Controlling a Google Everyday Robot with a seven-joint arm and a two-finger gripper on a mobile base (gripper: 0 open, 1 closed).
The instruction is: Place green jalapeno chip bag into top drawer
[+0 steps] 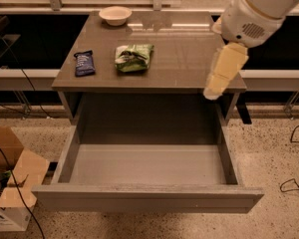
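Observation:
The green jalapeno chip bag [134,57] lies crumpled on the grey table top, left of the middle. The top drawer [149,198] is pulled fully out below the table's front edge, and its grey floor is bare. My gripper [218,81] hangs from the white arm at the upper right, over the table's right front corner, well to the right of the bag and above the drawer's right side. It holds nothing that I can see.
A dark-blue packet [83,63] lies left of the bag. A white bowl [115,15] stands at the table's back. A cardboard box [10,188] sits on the floor at the left. Cables [294,183] lie on the floor at the right.

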